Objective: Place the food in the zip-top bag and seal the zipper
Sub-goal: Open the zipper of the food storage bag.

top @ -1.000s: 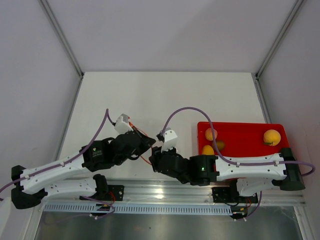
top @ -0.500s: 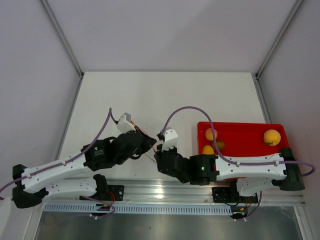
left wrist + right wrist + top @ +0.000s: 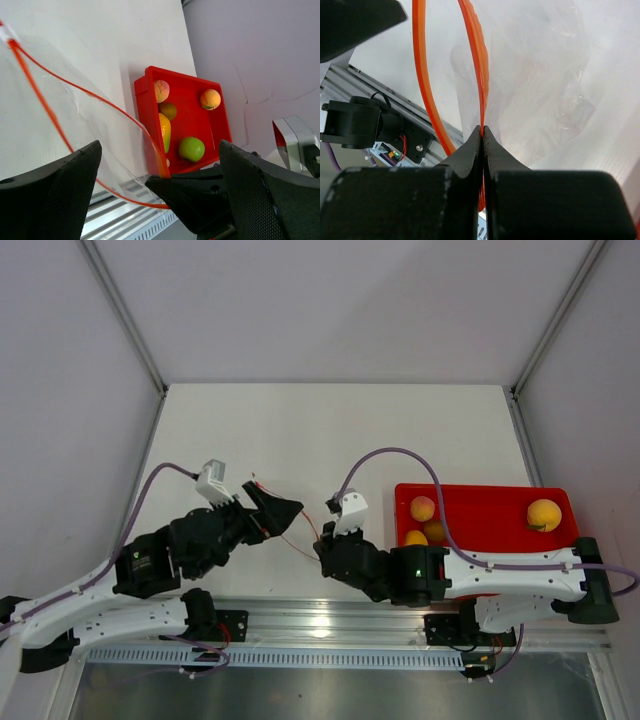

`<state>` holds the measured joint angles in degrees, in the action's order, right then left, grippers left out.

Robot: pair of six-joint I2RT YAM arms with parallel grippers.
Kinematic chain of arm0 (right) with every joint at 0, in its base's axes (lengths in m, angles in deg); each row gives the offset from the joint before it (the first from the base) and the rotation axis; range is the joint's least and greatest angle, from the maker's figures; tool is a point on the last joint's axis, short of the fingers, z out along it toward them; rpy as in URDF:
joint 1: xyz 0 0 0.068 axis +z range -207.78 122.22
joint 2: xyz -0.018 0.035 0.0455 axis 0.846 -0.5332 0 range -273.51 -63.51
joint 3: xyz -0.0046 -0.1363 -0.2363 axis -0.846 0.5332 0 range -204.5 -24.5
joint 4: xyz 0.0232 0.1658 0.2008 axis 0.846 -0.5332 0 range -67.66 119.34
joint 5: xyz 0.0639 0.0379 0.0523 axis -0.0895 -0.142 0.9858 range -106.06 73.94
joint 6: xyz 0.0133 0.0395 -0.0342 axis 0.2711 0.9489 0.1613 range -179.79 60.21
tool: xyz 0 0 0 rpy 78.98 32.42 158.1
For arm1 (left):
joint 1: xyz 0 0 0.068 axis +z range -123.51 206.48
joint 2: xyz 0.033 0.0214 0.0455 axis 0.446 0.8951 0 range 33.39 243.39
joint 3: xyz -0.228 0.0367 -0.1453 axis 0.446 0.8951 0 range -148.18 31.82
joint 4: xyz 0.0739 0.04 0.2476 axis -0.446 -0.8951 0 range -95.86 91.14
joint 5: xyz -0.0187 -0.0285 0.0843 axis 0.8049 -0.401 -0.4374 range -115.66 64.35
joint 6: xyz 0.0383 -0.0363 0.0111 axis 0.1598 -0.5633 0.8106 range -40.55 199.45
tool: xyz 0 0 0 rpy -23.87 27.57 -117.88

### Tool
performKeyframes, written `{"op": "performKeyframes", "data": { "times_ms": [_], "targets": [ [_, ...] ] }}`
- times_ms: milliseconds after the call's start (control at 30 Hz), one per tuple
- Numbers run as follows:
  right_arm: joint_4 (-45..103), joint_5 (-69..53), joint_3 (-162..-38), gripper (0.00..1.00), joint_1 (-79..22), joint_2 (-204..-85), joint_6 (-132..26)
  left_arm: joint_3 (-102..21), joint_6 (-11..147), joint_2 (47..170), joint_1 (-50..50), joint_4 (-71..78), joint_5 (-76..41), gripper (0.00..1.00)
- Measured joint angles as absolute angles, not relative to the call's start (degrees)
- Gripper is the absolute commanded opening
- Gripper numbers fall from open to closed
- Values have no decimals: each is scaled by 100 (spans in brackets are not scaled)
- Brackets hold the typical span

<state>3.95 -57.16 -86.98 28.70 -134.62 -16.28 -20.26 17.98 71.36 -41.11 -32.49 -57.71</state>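
One lip of zipper [image 3: 477,65] clamped in right gripper [image 3: 482,131]; left gripper [image 3: 160,155] spread wide apart at zip-top bag [image 3: 540,90].

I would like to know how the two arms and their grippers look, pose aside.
The left arm and right arm have white links, black joints and looping purple cables. The left gripper and right gripper have black, wedge-shaped fingers.

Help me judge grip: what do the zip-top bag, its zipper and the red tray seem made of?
The zip-top bag: thin clear plastic film, glossy, wrinkled, see-through. The zipper: orange-red strip, probably thicker plastic, holding smooth curves. The red tray: likely rigid moulded plastic, smooth, slightly shiny.
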Motion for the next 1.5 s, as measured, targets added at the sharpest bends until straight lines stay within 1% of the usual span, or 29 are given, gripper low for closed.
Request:
{"op": "performKeyframes", "data": {
  "times_ms": [167, 400, 500, 700, 933, 1033, 1067, 1133, 1167, 1200, 1433, 1500],
  "targets": [
    [386, -5716, -8593, 0, 2824, -13333, -1624, -1971, 1848, 6653, -4111, -3452, -5847, 99],
    [448, -5718, -8331, 0, 2800, -12928, -1628, -1575, 1630, 5917, -4111, -3926, -5828, 91],
    [494, -5716, -8243, 0, 2795, -12839, -1644, -1455, 1416, 5829, -4113, -4092, -5793, 91],
    [612, -5716, -8239, 0, 2795, -12843, -1788, -1178, 1073, 5952, -4111, -4178, -5644, 91],
    [758, -5714, -8204, 0, 2795, -12841, -1869, -1254, 1042, 6727, -4111, -4044, -5544, 91],
    [773, -5709, -8147, 0, 2795, -12821, -1897, -1230, 1042, 6819, -4100, -3876, -5495, 85],
    [778, -5707, -8132, 0, 2795, -12810, -1912, -1210, 1044, 6826, -4085, -3797, -5474, 79],
    [782, -5688, -8084, 0, 2795, -12765, -1945, -1184, 1044, 6828, -4036, -3657, -5384, 76],
    [780, -5679, -8064, 0, 2795, -12741, -1956, -1184, 1046, 6835, -3995, -3596, -5345, 69],
    [775, -5675, -8056, 0, 2795, -12721, -1960, -1184, 1053, 6854, -3951, -3539, -5318, 66],
    [773, -5675, -7964, 0, 2795, -12509, -2000, -1184, 1193, 6985, -3770, -3371, -5120, 54],
    [775, -5672, -7957, 0, 2795, -12459, -2024, -1184, 1269, 7025, -3711, -3303, -5001, 49]
  ]
}}
